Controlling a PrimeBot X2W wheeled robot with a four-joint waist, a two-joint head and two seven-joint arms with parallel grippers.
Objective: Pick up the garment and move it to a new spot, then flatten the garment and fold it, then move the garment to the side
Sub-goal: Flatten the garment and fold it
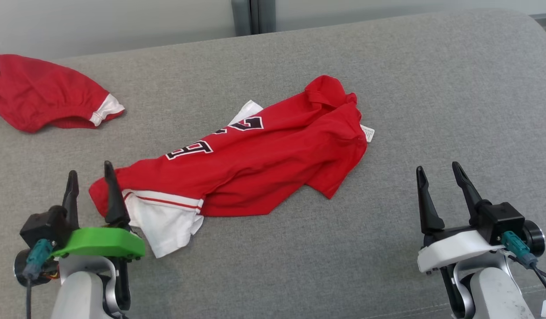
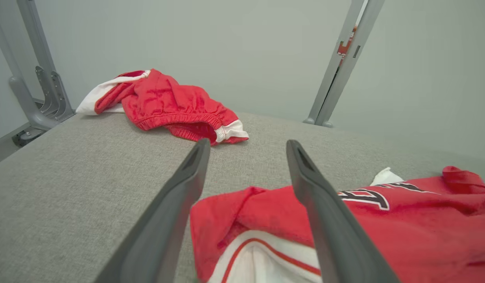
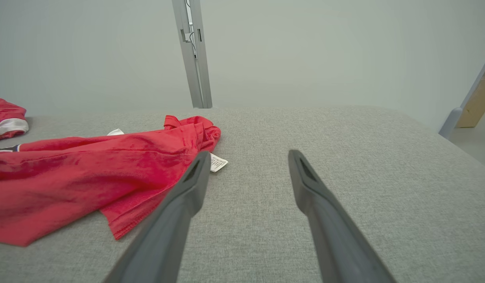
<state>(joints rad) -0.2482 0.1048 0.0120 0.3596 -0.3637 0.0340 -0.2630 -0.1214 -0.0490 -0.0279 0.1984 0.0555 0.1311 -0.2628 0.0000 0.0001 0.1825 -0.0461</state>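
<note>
The shirt (image 1: 264, 164) lay rumpled on the grey pad (image 1: 410, 88), unfolded. My left gripper (image 1: 90, 169) stood spread at its sleeve end, my right gripper (image 1: 438, 167) spread aside, both empty; flattening and folding remained, I judged.

Garment (image 1: 264, 164) on padded surface (image 1: 432, 110), 2nd garment (image 1: 42, 93) behind it at left

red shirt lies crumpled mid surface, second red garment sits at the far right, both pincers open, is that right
Not quite: the head view shows the second red garment at the far left of the grey surface, not the far right. The rest stands: the red shirt lies crumpled mid surface, and the left pincer and right pincer are open.
</note>
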